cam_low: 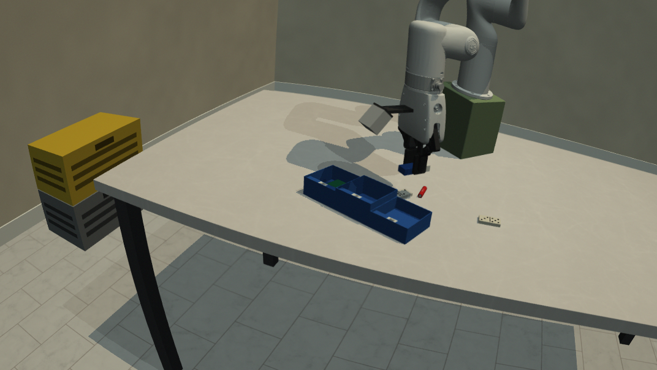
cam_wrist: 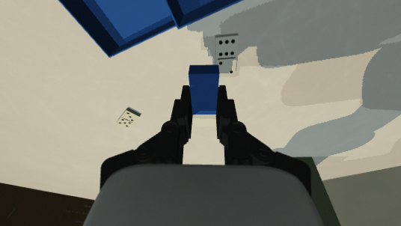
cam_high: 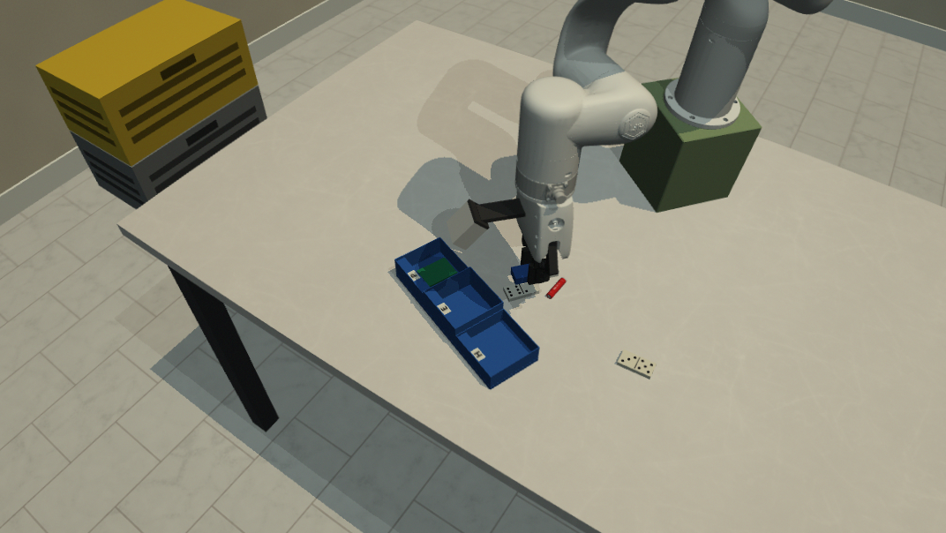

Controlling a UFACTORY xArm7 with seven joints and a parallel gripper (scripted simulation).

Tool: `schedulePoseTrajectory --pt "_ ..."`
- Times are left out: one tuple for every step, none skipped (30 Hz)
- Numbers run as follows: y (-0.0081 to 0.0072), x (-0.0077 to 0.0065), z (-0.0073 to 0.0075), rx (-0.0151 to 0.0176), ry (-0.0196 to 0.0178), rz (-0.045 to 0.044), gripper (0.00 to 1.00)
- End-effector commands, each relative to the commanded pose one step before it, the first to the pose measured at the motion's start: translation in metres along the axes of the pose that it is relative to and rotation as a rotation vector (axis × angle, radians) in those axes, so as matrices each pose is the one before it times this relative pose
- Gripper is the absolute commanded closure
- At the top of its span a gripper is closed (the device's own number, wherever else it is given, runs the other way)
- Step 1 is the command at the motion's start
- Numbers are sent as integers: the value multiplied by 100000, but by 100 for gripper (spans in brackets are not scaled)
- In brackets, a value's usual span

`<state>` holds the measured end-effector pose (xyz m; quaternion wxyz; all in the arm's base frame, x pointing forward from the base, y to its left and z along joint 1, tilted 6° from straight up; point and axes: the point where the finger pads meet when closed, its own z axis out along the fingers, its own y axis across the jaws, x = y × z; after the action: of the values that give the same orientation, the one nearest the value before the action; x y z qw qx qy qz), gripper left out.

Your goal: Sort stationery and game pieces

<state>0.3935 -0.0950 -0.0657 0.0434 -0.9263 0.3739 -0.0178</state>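
Our claw [cam_high: 539, 270] pinches the blue block [cam_high: 519, 273] above the counter [cam_high: 331, 165], beside the middle bin, so the bin marked P [cam_high: 430, 257] lies just beyond, toward the row's far end.

matt pale table top [cam_high: 728, 278], smooth blue bins [cam_high: 492, 379]

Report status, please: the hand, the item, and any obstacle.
Hand shut on blue block, clear of table. Bin row close alongside. White domino, red piece lie below.
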Motion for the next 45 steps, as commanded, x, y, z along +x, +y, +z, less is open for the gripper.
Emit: schedulePoseTrajectory --pt "911 1834 42 803 -136 -220 100" --pt "342 495 0 -3 4 0 100" --pt "343 495 -1 -3 4 0 100" --pt "343 495 -1 -3 4 0 100" --pt "342 495 -1 -3 4 0 100" --pt "342 495 -1 -3 4 0 100" --pt "342 495 -1 -3 4 0 100" --pt "342 495 -1 -3 4 0 100" --pt "342 495 -1 -3 4 0 100" --pt "336 486 -1 -3 4 0 100" --pt "-1 2 1 0 -1 0 100" --pt "-1 2 1 0 -1 0 100" --pt "344 495 0 -1 4 5000 100" --pt "319 511 0 0 4 5000 100" --pt "286 533 0 -4 2 5002 100" --pt "0 0 0 0 0 0 100" --pt "0 0 0 0 0 0 100" --pt "270 535 0 2 6 5000 100" --pt "230 559 -1 -2 6 4824 100" --pt "210 564 -1 50 55 2310 100" --pt "197 569 -1 58 35 2518 100" --pt "183 574 0 69 16 2792 100" --pt "167 579 -1 77 18 2907 100" --pt "150 583 -1 80 38 2930 100" --pt "133 587 -1 80 61 2935 100" --pt "116 590 0 81 75 2936 100" --pt "99 593 0 83 80 2928 100" --pt "28 198 0 87 78 2914 100" --pt "1 0 1 92 75 2900 100" --pt "1 0 1 97 81 2893 100" --pt "1 0 1 101 88 2906 100" --pt "-7 3 -2 98 69 2896 100" --pt "0 0 0 0 0 0 100" --pt "0 0 0 0 0 0 100" --pt "8 -3 3 114 -88 8253 100" --pt "-7 2 -3 94 -45 2138 100" --pt "0 0 0 85 -51 2049 100" --pt "1 0 1 73 -52 2540 100" --pt "1 0 1 72 -47 2817 100" --pt "1 0 1 76 -42 2863 100" --pt "4 9 0 36 -36 2827 100" --pt "3 7 -1 5 -29 2800 100" --pt "3 6 -1 -4 -24 2792 100" --pt "3 4 -1 -17 -19 2790 100" --pt "3 3 0 -33 -12 2787 100"
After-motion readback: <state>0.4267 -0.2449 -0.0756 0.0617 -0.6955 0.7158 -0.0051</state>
